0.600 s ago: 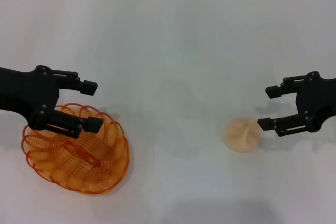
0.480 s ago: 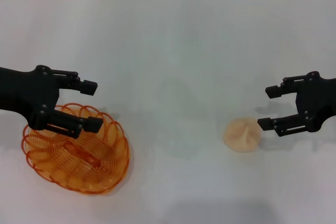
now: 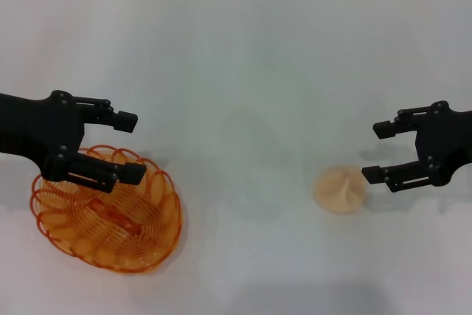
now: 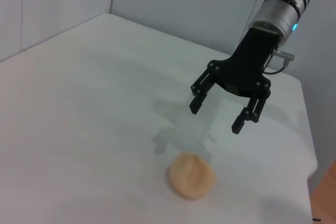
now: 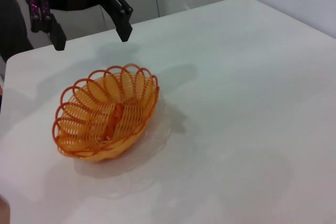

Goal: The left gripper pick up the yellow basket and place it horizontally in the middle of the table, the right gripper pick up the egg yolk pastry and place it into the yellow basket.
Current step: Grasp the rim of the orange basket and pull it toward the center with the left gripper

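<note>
no readable text, labels, or numbers

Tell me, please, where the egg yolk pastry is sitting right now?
In the head view the egg yolk pastry lies on the table toward the robot's right, just inward of the open right gripper, untouched.

Left gripper (image 3: 131, 145), on a black arm entering from the left edge of the head view, held above the surface with its two fingers spread apart and pointing toward the centre. Right gripper (image 3: 376, 151), on a black arm entering from the right edge, likewise raised, its two fingers spread apart and pointing inward toward the left gripper.
</note>
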Controlling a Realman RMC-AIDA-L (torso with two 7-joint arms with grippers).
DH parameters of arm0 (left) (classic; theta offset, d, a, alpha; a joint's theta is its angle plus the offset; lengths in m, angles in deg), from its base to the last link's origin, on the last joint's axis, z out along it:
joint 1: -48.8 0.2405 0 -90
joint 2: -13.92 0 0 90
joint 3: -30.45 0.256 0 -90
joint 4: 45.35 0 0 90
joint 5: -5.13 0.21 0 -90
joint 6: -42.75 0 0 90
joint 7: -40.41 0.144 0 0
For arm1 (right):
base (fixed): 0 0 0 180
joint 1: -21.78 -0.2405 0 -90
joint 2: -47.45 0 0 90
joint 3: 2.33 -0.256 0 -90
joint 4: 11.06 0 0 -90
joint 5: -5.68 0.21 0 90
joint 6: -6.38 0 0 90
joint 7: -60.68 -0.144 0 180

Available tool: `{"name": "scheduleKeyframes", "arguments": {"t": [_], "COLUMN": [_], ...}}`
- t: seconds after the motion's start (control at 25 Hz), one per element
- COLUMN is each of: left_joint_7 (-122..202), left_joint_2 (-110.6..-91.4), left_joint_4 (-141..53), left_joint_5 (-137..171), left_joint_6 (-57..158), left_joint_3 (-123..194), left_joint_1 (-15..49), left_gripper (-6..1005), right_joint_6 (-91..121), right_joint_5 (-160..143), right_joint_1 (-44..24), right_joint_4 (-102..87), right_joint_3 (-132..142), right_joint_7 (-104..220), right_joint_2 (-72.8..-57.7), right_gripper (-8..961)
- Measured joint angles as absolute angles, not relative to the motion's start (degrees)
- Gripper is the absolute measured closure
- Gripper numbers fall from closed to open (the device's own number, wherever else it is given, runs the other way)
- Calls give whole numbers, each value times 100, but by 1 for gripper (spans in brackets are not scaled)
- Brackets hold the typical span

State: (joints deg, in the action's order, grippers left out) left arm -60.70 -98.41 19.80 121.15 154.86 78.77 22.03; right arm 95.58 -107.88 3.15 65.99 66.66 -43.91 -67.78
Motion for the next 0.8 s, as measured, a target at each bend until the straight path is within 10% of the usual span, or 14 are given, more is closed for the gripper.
{"name": "scheduleKeyframes", "arguments": {"t": [0.8], "left_joint_7": [-6316], "left_joint_2": [-9660], "left_joint_4": [2097], "left_joint_5": [12259], "left_joint_6": [15488], "left_joint_3": [7534], "left_joint_1": [2174], "left_gripper": [113], "right_joint_6": [9450], "right_joint_5": [-10744], "right_joint_1": [308], "right_joint_4": [6572], "right_joint_3": [6807], "right_joint_7": [-4375], "right_joint_2": [-6777], "right_gripper": [185]}}
